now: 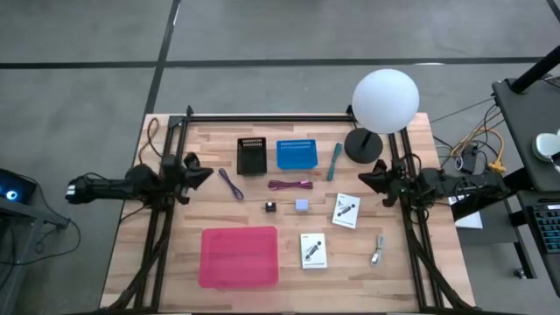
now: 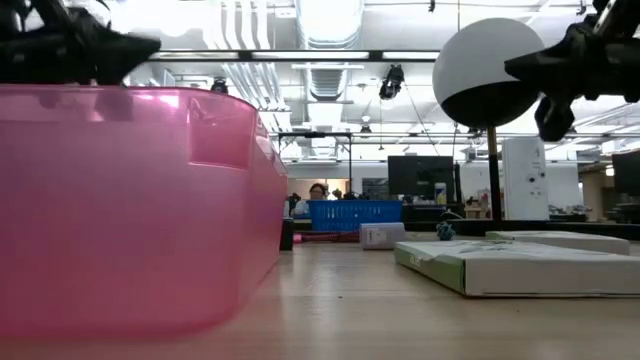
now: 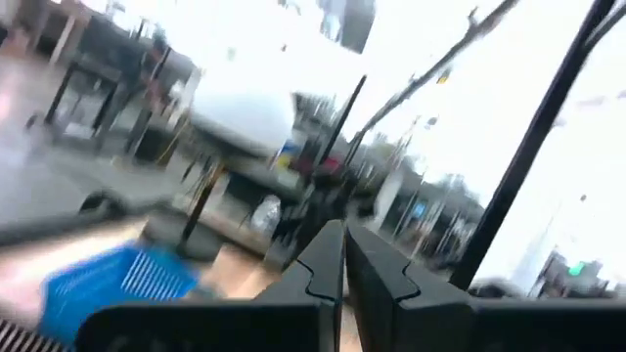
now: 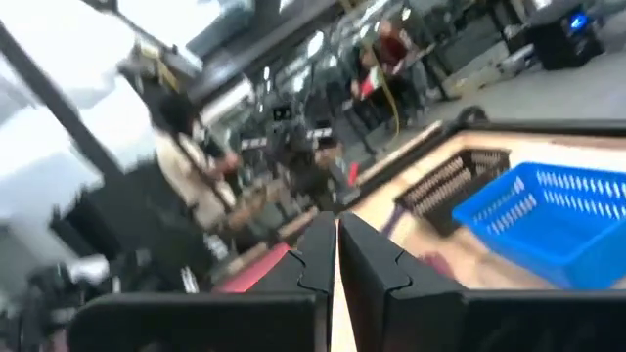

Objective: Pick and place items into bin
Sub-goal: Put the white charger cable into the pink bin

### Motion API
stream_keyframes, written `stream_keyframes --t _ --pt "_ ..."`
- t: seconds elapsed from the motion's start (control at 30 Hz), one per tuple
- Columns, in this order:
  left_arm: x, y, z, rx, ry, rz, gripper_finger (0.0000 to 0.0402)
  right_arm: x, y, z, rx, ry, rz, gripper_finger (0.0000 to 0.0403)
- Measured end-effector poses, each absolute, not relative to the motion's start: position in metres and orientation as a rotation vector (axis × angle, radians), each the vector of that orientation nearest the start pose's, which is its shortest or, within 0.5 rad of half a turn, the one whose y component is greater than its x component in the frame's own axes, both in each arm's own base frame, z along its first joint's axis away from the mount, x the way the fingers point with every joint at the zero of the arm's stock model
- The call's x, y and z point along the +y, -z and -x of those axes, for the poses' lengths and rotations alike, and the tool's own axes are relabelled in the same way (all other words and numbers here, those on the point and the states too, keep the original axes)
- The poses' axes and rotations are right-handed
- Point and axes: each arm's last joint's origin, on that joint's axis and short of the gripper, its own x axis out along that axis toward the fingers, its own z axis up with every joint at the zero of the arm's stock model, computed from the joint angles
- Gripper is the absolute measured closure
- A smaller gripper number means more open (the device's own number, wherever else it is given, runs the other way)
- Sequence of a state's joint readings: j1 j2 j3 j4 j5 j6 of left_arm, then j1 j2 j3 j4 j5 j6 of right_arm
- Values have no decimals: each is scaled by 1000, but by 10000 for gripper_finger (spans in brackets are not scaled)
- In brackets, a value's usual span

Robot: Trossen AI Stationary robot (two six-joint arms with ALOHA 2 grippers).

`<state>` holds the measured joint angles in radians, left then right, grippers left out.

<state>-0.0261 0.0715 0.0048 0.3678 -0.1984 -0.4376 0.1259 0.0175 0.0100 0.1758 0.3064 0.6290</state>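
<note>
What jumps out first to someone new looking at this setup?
The big pink bin at the table's front, left of centre, which fills the left half of the low view. Next, the white globe lamp at the back right, beside the blue basket and black basket. Small items lie scattered mid-table, among them two white cards; both arms are moving at the table's sides, left gripper and right gripper shut.

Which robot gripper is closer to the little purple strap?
Left. The left gripper is moving near the table's left side, just beside the purple strap. The right gripper is moving near the right side, well past the blue basket.
</note>
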Motion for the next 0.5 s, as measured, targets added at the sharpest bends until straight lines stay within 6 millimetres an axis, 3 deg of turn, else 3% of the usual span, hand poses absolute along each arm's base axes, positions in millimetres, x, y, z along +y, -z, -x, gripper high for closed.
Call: stream_keyframes --t 0.17,0.3,0.5 --pt "4 -209 -91 -495 -109 427 402 2 -198 -92 -386 116 -642 392" --pt "4 -214 -91 -494 -128 383 396 1 -208 -89 -490 108 -590 374" --pt "5 -225 -93 -495 -140 364 328 1 -207 -92 -472 141 -550 319"
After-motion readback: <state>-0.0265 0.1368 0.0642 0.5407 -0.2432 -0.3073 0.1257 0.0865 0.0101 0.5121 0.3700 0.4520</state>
